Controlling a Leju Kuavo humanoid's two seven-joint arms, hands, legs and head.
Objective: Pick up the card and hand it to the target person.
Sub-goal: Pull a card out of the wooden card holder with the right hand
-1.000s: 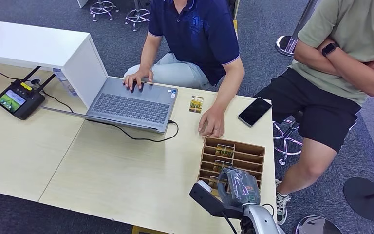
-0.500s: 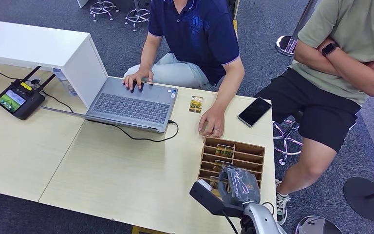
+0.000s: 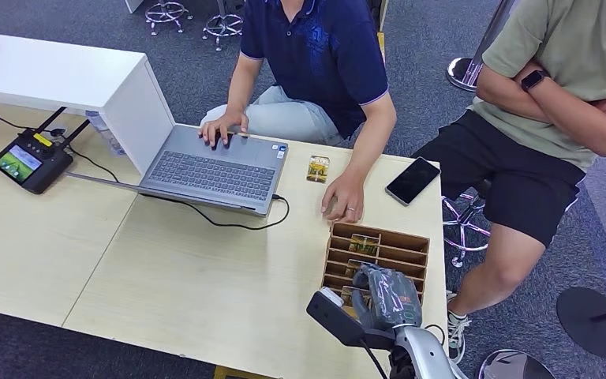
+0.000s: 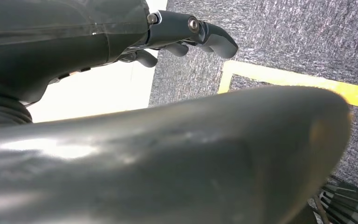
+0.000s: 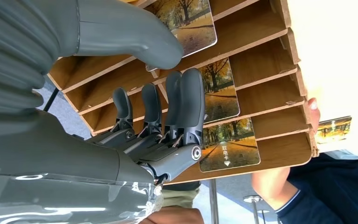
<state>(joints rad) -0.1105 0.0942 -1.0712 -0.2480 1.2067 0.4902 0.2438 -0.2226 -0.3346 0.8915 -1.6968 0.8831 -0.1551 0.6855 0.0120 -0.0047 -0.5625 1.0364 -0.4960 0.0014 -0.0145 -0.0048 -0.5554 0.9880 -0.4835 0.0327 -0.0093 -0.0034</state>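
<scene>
Two robot hands frame this moment: the right hand [image 5: 135, 121] hovers over a wooden card rack [image 3: 379, 257] at lower right of the head view, thumb lying across one card [image 5: 186, 21] in a slot, fingers straight and apart, gripping nothing. Two more cards sit in slots beyond. Another card [image 3: 318, 168] lies on the table [image 3: 166, 268] near a seated person's hand [image 3: 342, 197], beside a laptop [image 3: 213, 167] and phone [image 3: 413, 180]. The left hand [image 4: 121, 37] hangs over carpet, fingers loosely extended, empty.

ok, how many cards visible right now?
4. Three cards in the wooden rack, one card on the table beyond it. The right hand may hide more.
</scene>
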